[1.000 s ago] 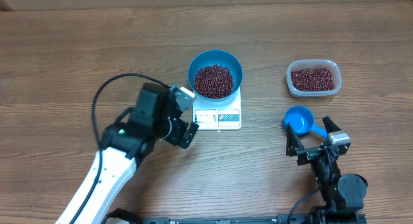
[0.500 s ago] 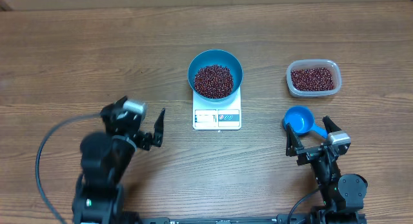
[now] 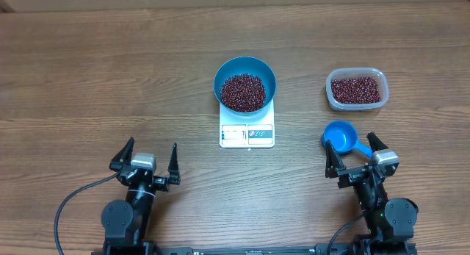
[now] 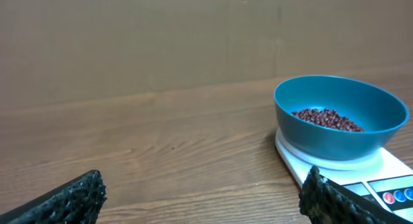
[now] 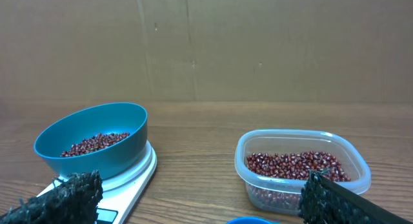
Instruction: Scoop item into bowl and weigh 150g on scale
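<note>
The blue bowl [image 3: 245, 84] sits on the white scale [image 3: 247, 131] at the table's middle, holding a heap of red-brown beans [image 3: 243, 92]. The left wrist view shows the bowl [image 4: 341, 117] on the scale [image 4: 342, 170] at right; the right wrist view shows the bowl [image 5: 92, 139] at left. My left gripper [image 3: 146, 159] rests open near the front left, empty, well apart from the scale. Open and empty too, my right gripper [image 3: 355, 153] stands at the front right.
A clear plastic tub [image 3: 357, 89] of beans stands at the back right, its near wall [image 5: 303, 187] facing the right wrist camera. A small blue scoop [image 3: 341, 137] lies just ahead of the right gripper. A brown wall closes the far side of the table.
My left arm has pulled back from beside the scale to the front left of the table, gripper still open. The right arm, bowl and scoop have not moved.
</note>
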You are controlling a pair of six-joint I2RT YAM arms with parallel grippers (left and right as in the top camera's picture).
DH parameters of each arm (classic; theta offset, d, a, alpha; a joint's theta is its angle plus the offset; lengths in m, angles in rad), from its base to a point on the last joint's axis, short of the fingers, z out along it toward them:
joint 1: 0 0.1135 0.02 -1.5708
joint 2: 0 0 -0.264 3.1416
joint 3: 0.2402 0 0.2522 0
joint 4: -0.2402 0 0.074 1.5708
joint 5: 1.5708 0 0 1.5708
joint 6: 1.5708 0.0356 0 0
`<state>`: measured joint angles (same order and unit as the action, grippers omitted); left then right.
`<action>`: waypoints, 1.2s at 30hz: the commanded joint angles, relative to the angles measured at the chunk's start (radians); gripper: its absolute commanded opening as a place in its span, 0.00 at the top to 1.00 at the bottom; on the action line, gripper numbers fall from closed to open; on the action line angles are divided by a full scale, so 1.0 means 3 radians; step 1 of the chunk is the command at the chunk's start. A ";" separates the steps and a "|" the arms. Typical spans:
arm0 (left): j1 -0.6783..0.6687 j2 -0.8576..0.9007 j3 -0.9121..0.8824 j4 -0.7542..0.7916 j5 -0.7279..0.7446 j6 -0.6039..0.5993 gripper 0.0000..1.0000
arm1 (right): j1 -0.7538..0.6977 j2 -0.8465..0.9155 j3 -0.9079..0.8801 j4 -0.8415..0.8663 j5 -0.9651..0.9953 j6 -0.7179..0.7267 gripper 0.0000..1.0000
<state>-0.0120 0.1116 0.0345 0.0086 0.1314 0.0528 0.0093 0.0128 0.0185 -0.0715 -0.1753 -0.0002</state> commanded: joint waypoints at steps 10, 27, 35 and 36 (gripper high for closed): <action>0.0020 -0.0364 -0.0100 -0.0275 -0.0210 0.0072 0.01 | 0.0025 -0.0033 -0.0036 0.0011 0.0036 -0.0004 0.00; 0.0020 -0.0356 -0.0100 -0.0273 -0.0203 0.0072 0.01 | 0.0025 -0.0033 -0.0036 0.0011 0.0034 -0.0004 0.00; 0.0020 -0.0356 -0.0100 -0.0273 -0.0203 0.0072 0.00 | 0.0025 -0.0033 -0.0036 0.0011 0.0036 -0.0004 0.00; 0.0020 -0.0356 -0.0100 -0.0273 -0.0203 0.0072 0.00 | 0.0025 -0.0033 -0.0036 0.0011 0.0036 -0.0004 0.00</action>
<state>-0.0120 0.0154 0.0116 -0.0746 0.0807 0.0582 0.0093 0.0128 0.0185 -0.0723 -0.1753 0.0002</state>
